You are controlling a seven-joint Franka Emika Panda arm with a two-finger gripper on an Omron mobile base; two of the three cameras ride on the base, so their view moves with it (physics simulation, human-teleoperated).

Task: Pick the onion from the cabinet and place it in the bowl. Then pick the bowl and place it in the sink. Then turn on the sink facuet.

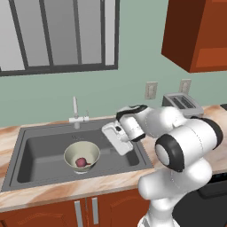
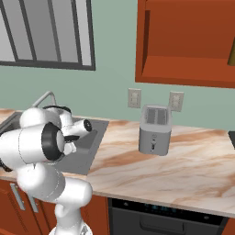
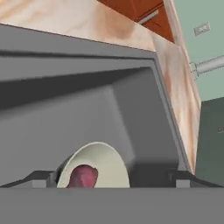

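The pale bowl (image 1: 82,153) stands in the dark grey sink (image 1: 40,146), on its floor near the middle. The reddish-purple onion (image 1: 81,162) lies inside the bowl. My gripper (image 1: 113,135) hangs over the right part of the basin, to the right of the bowl and apart from it, open with nothing between its fingers. The hand view looks along the basin at the bowl (image 3: 105,162) and the onion (image 3: 83,176), with the fingertips (image 3: 41,178) spread wide. The sink faucet (image 1: 75,111) rises behind the basin. The cabinet (image 2: 188,41) hangs up on the right.
A silver toaster (image 2: 155,129) stands on the marble counter (image 2: 183,160) right of the sink, under two wall outlets. An olive-brown bottle (image 2: 232,55) shows at the cabinet's right edge. A dark-framed window (image 1: 57,35) is above the sink. Low cupboards run under the counter.
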